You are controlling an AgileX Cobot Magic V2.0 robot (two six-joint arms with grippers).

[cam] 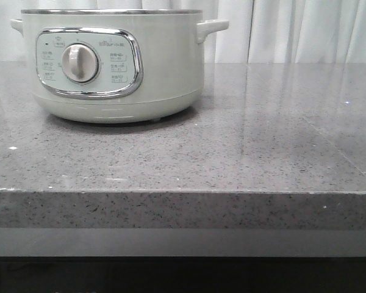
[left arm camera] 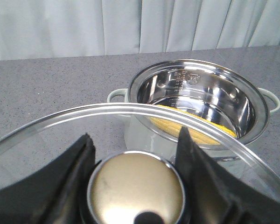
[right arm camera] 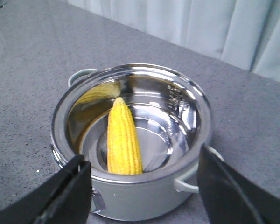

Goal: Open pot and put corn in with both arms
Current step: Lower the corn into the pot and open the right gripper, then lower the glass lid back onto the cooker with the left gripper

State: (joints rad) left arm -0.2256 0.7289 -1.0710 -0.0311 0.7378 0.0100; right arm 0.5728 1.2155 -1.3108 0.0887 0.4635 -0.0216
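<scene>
The pale grey-green pot stands uncovered on the grey counter at the left of the front view, its dial facing me. The yellow corn lies inside its shiny steel bowl, and part of it shows in the left wrist view. My left gripper is shut on the metal knob of the glass lid and holds the lid up beside the pot. My right gripper is open and empty above the near side of the pot. Neither gripper shows in the front view.
The grey speckled counter stretches right of the pot to its front edge. Pale curtains hang behind. The pot's two side handles stick out at the rim.
</scene>
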